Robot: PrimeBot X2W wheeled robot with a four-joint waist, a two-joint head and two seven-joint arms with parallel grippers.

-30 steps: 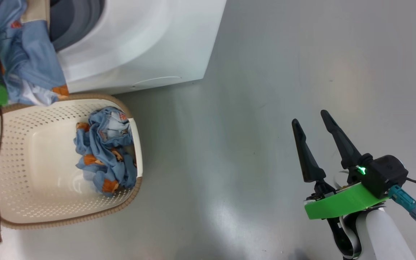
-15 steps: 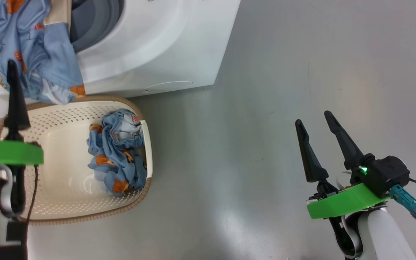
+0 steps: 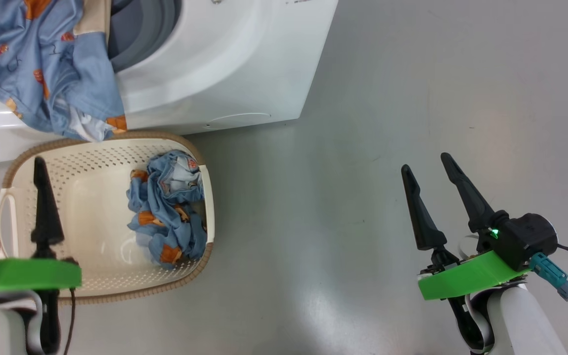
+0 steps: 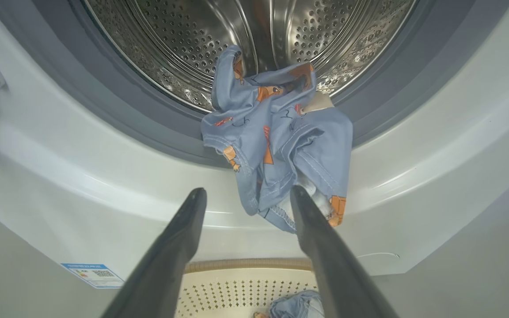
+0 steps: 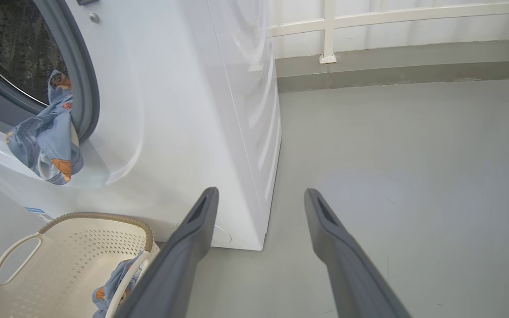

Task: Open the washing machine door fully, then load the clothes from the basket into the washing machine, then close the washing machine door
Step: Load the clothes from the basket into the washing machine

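Plainly, loading is half done: one blue printed garment (image 3: 52,74) hangs over the lip of the washing machine (image 3: 225,59), partly inside the steel drum (image 4: 170,35), where it would likely foul the door. A crumpled bundle (image 3: 168,207) lies at the right end of the basket (image 3: 87,162). The left gripper (image 3: 14,167) hovers over the basket's left end, spread wide and empty, seemingly ready to reach for it. The right gripper (image 3: 425,163), also spread and empty, waits over bare floor (image 3: 363,98).

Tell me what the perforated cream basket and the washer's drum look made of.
Cream perforated basket: likely moulded plastic, smooth, slightly glossy, neat punched holes; brown rim looks woven, perhaps imitation. Perforated silvery drum: polished metal, probably stainless steel, bright reflections.
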